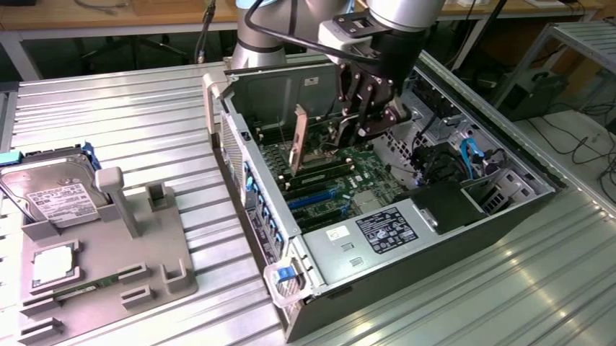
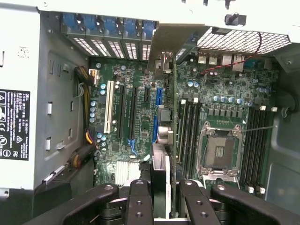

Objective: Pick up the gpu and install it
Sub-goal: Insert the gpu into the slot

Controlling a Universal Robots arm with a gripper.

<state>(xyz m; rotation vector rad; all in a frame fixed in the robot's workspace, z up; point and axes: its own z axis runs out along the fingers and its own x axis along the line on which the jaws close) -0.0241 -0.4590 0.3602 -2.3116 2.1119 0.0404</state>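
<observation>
From my console I judge the install step underway: my gripper (image 2: 164,199) pinches the gpu (image 2: 165,140) edge-on above the motherboard (image 2: 136,126), so next it needs lining up with a slot.

Bright even daylight, glare streaks on ribbed metal table (image 1: 500,288), soft shadows, mild blur

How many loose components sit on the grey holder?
3: a hard drive at its far end, a square silver chip nearer the camera, and a green memory stick just in front of it. None seems hidden.
</observation>
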